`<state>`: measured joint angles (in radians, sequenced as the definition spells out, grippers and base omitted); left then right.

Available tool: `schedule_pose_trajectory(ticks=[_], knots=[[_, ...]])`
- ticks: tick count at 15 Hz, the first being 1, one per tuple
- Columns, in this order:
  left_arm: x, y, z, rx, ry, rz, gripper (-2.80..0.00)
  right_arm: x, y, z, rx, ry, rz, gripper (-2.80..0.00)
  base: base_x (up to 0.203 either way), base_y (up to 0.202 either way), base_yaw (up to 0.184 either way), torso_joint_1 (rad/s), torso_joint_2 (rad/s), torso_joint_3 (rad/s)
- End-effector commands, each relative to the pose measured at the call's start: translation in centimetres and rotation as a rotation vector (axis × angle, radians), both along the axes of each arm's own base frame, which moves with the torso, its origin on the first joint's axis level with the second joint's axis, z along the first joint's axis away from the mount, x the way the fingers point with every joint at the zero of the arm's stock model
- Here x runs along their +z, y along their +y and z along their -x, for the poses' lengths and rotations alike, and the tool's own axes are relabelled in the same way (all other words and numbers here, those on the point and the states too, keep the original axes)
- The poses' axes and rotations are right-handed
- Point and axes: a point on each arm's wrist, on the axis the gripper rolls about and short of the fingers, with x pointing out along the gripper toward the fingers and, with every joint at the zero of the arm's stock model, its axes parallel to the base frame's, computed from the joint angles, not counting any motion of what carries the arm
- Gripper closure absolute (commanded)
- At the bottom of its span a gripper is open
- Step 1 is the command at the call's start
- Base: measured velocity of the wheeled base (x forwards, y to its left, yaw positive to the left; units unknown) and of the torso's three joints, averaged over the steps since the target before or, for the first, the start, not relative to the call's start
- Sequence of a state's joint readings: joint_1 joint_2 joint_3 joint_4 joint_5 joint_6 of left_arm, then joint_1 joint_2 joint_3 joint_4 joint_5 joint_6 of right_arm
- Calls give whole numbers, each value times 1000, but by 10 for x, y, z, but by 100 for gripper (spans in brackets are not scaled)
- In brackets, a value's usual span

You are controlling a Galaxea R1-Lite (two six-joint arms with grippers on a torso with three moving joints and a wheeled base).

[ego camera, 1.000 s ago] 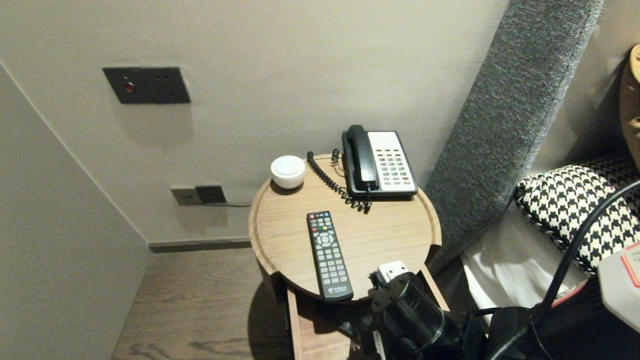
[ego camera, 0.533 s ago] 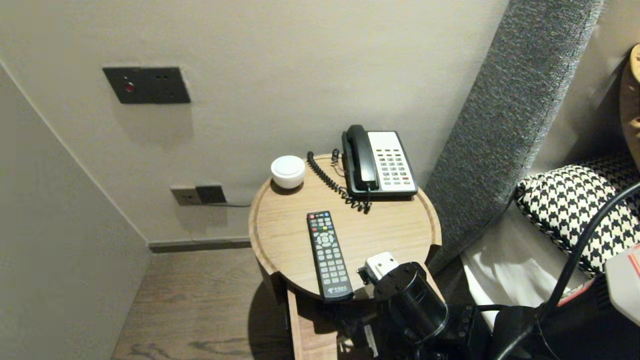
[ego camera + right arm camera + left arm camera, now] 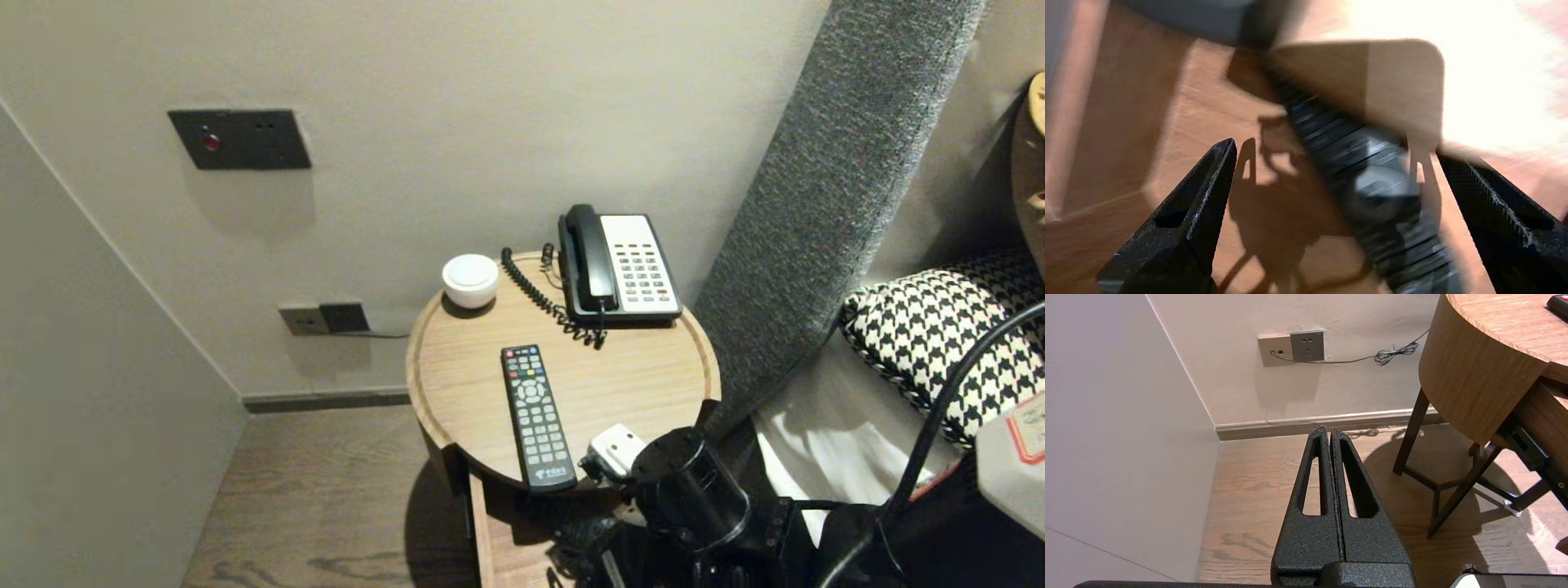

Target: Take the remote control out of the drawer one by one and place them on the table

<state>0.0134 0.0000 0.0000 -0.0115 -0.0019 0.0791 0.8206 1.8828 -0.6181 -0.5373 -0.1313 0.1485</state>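
Observation:
A black remote control (image 3: 536, 416) lies lengthwise on the round wooden bedside table (image 3: 645, 384), its near end at the table's front edge. My right arm's wrist (image 3: 686, 490) hovers just right of that near end. In the right wrist view my right gripper (image 3: 1334, 146) is open wide, and another dark object runs between its fingers without touching either. My left gripper (image 3: 1328, 430) is shut and empty, parked low over the wooden floor to the left of the table (image 3: 1470, 379).
A black-and-white desk phone (image 3: 620, 265) with a coiled cord and a white round object (image 3: 470, 279) stand at the table's back. A drawer (image 3: 506, 539) juts out under the top. Wall sockets (image 3: 322, 318), a grey headboard (image 3: 824, 188) and a houndstooth pillow (image 3: 939, 335) surround it.
My right wrist has turned and shifted left toward the remote's near end. The remote, phone and left arm have not moved.

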Motion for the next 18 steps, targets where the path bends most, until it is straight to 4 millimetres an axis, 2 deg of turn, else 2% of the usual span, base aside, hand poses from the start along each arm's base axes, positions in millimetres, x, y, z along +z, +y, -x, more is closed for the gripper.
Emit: schedule_pose_trajectory(ticks=[1, 4, 8, 14, 15, 18], knots=[[0, 0, 0, 0, -4, -1, 0, -9, -8, -6, 17, 0, 46, -280, 0, 0, 0, 0, 0, 0], [0, 0, 0, 1, -2, -1, 0, -14, -7, -13, 13, -5, 54, -280, 0, 0, 0, 0, 0, 0], [0, 0, 0, 0, -4, -1, 0, -22, -6, -12, 19, 5, 68, -280, 0, 0, 0, 0, 0, 0], [0, 0, 0, 0, -3, -1, 0, -23, -6, -8, 26, 11, 77, -280, 0, 0, 0, 0, 0, 0], [0, 0, 0, 1, -2, -1, 0, -24, -5, -6, 33, 11, 79, 0, 0, 0, 0, 0, 0, 0], [0, 0, 0, -1, -3, -1, 0, -23, -4, -4, 39, 10, 81, 0, 0, 0, 0, 0, 0, 0]])
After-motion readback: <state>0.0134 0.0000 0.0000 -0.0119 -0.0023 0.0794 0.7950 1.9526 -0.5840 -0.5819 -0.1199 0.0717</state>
